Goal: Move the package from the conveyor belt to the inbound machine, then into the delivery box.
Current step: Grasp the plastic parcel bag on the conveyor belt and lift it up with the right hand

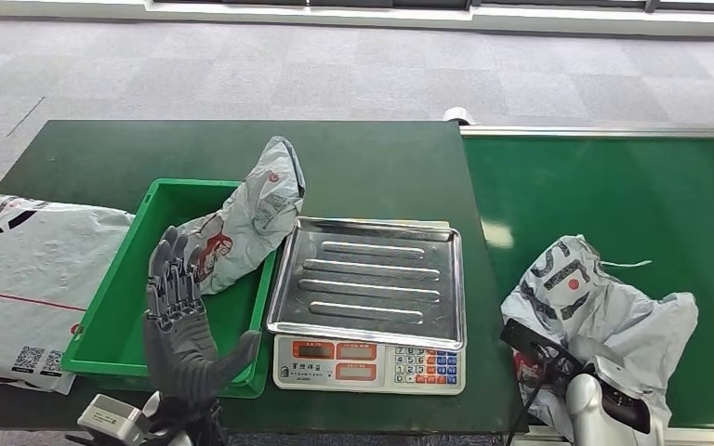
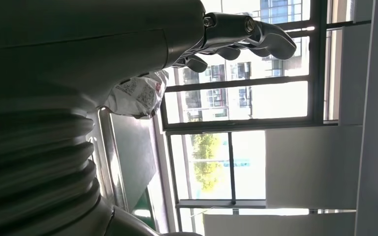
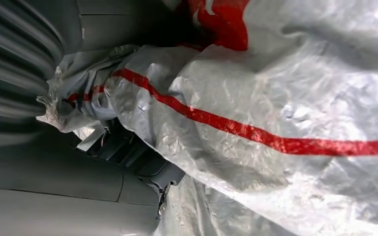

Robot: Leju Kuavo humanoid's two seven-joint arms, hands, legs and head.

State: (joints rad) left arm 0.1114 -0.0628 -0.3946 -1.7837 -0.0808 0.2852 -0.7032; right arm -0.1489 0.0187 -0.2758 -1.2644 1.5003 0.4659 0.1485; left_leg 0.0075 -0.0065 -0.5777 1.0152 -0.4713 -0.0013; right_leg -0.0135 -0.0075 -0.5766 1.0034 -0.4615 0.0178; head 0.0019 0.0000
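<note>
A grey plastic package (image 1: 604, 297) with red print lies crumpled on the green conveyor belt (image 1: 614, 186) at the right. My right hand (image 1: 558, 358) is at its near left edge. In the right wrist view the package (image 3: 275, 98) is bunched against the palm (image 3: 128, 152) and hides the fingers. The inbound machine is a scale with a bare steel tray (image 1: 372, 279), left of the belt. My left hand (image 1: 178, 316) is raised over the front of the green delivery box (image 1: 112, 297), fingers (image 2: 236, 34) spread and holding nothing.
A second grey package (image 1: 246, 218) leans over the green box's far right corner, seen too in the left wrist view (image 2: 138, 93). A large flat grey parcel (image 1: 19, 279) lies on the table left of the box. The scale's keypad (image 1: 428, 364) faces me.
</note>
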